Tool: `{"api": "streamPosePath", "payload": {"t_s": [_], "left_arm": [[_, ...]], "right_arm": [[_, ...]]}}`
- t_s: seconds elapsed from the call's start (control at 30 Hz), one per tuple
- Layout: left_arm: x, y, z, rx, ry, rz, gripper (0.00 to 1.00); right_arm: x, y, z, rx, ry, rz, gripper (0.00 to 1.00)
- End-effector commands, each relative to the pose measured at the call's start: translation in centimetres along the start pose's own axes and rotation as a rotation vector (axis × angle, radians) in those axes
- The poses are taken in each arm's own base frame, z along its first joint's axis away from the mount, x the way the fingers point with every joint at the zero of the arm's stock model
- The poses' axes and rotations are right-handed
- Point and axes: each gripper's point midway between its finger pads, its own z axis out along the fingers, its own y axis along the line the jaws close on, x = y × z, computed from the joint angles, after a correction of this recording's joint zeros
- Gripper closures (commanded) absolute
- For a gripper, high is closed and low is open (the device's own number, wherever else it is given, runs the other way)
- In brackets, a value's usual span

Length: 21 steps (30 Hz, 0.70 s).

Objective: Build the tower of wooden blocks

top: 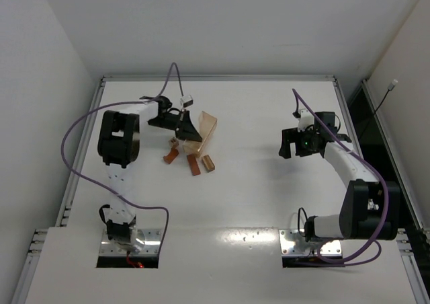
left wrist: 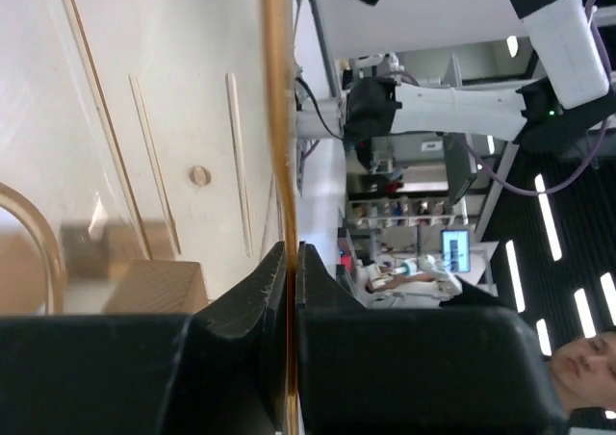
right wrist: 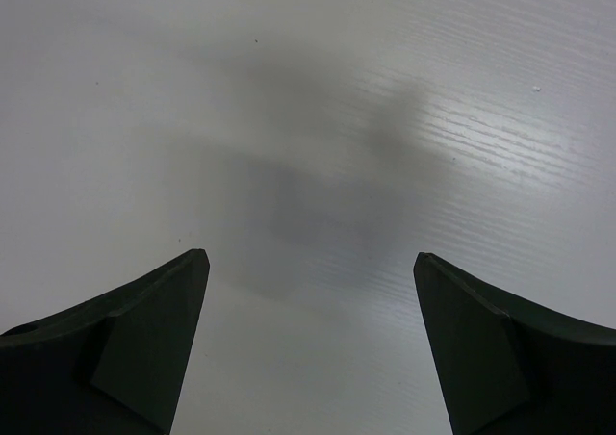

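Top external view: my left pincer [top: 182,124] is clamped on the wall of the tilted amber box [top: 205,130], with wooden blocks [top: 193,163] just beside it. My right pincer [top: 289,146] hangs with fingers apart, well right of the box.

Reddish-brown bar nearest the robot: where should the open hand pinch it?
Probably across its long sides at the middle, coming straight down. The reddish-brown bar lies flat on the table, so its narrow width suits a pinch; mind the tan block close beside it.
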Motion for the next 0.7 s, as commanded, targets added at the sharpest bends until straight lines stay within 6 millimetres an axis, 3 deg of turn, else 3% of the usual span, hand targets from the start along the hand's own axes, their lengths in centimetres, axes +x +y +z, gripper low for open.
{"api": "streamPosePath", "payload": {"t_s": [0.0, 0.1, 0.13, 0.17, 0.23, 0.3, 0.47, 0.57, 0.67], "left_arm": [[1.9, -2.6, 0.8, 0.171, -0.016, -0.07, 1.0], [7.3, -5.6, 5.1, 0.202, 0.142, -0.051, 1.0], [8.5, -8.4, 6.7, 0.223, 0.206, 0.033, 1.0], [8.5, -9.1, 7.0, 0.23, 0.219, 0.063, 1.0], [7.2, -10.0, 6.7, 0.23, 0.201, 0.092, 1.0], [5.4, -9.1, 5.9, 0.219, 0.163, 0.079, 1.0], [3.3, -8.3, 4.3, 0.204, 0.104, 0.086, 1.0], [0.7, -6.4, 1.3, 0.179, 0.006, 0.08, 1.0], [0.2, -5.9, 0.5, 0.172, -0.022, 0.105, 1.0]], "right_arm": [[-1.7, 0.6, -0.3, -0.03, -0.057, -0.01, 0.15], [-1.7, 0.6, -0.3, -0.03, -0.057, -0.01, 0.15], [-1.7, 0.6, -0.3, -0.03, -0.057, -0.01, 0.15], [-1.7, 0.6, -0.3, -0.03, -0.057, -0.01, 0.15], [-1.7, 0.6, -0.3, -0.03, -0.057, -0.01, 0.15], [-1.7, 0.6, -0.3, -0.03, -0.057, -0.01, 0.15], [-1.5, 0.5, -0.4, -0.021, -0.057, -0.01, 0.15], [-1.7, 0.5, -0.4, -0.019, -0.066, -0.013, 0.15], [-1.7, 0.5, -0.4, -0.019, -0.066, -0.013, 0.17]]}}
